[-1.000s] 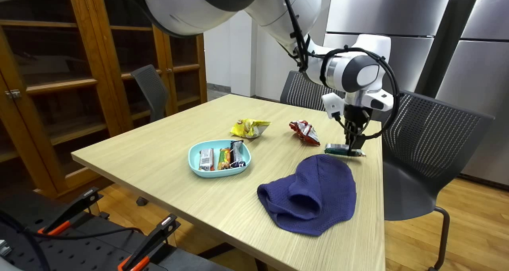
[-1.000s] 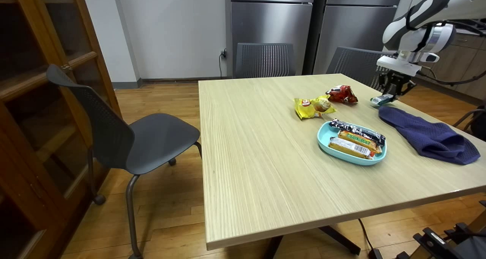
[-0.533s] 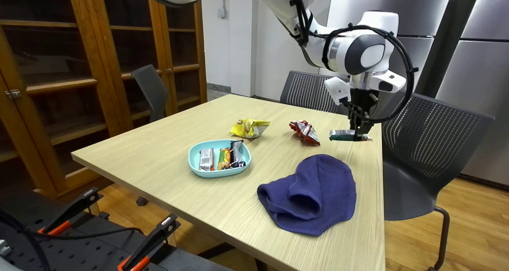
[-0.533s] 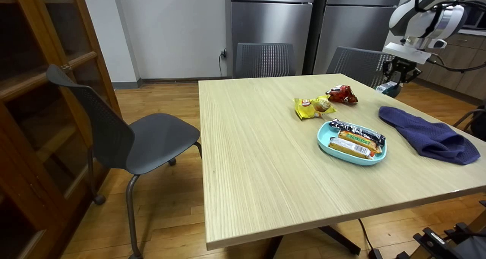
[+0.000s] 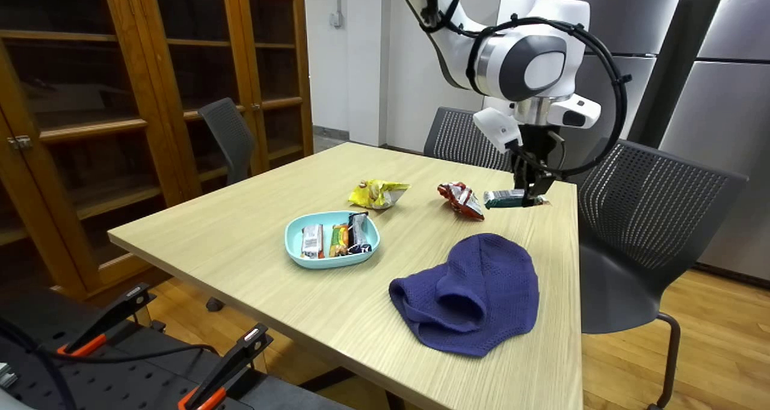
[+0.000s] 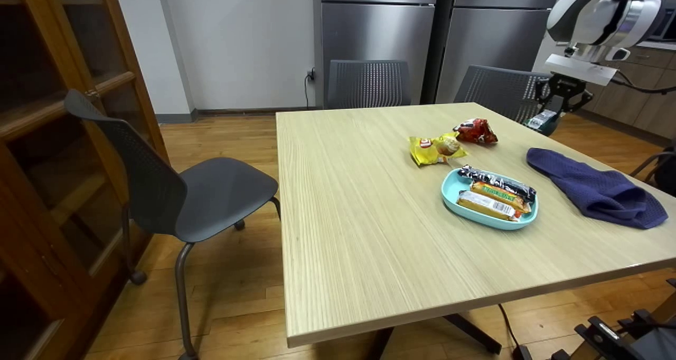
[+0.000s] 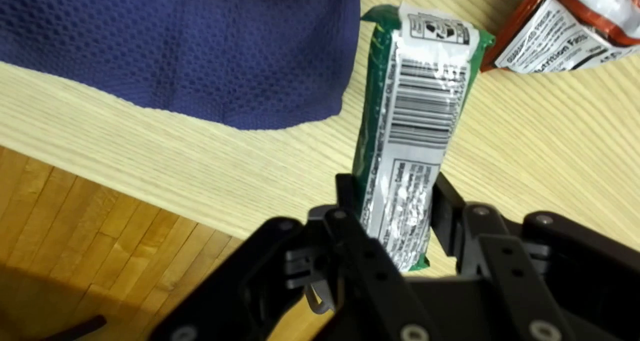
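Above pale table [image 7: 540, 146], fingers [image 7: 448, 212] partway apart, gripping green-wrapped bar [image 7: 417, 126] near one end.

– In an exterior view, what blocks the hand [image 5: 532, 197]?
– Red-and-white foil bag [image 5: 462, 201] at nine o'clock, crumpled navy woven cloth [image 5: 487, 290] at seven.
– Any lane?
– Eight o'clock: bare pale-wood table [image 5: 403, 241] between cloth and turquoise oval tray [image 5: 328, 264].

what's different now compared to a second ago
The tool has lifted the green-wrapped bar up off the table, where it lay a second ago with the tool already at it. Nothing was let go. The blue cloth, red bag, yellow bag and turquoise dish with its three bars stayed put.
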